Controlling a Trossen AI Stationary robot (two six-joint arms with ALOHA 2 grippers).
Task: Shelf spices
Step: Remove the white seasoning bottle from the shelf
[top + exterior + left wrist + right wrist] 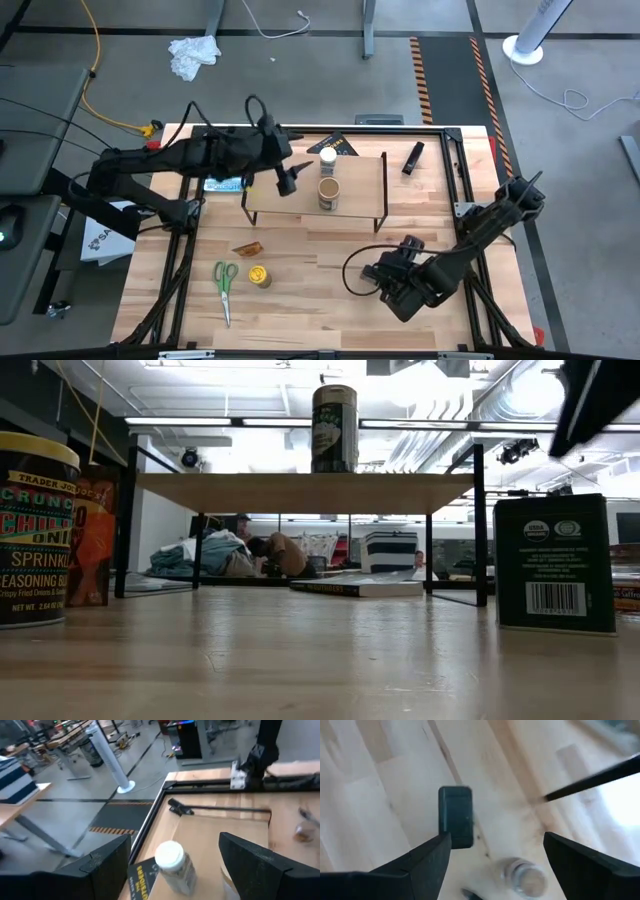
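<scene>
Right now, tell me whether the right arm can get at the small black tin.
Probably yes. The right gripper is open, and the small black tin stands on bare table just ahead of it. Only a small jar sits close by.

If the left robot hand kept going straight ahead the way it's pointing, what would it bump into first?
Probably the white-lidded jar. The left gripper is open, and in its wrist view that jar stands right between its fingers, just ahead, on the shelf. How near it is can't be told for sure.
</scene>
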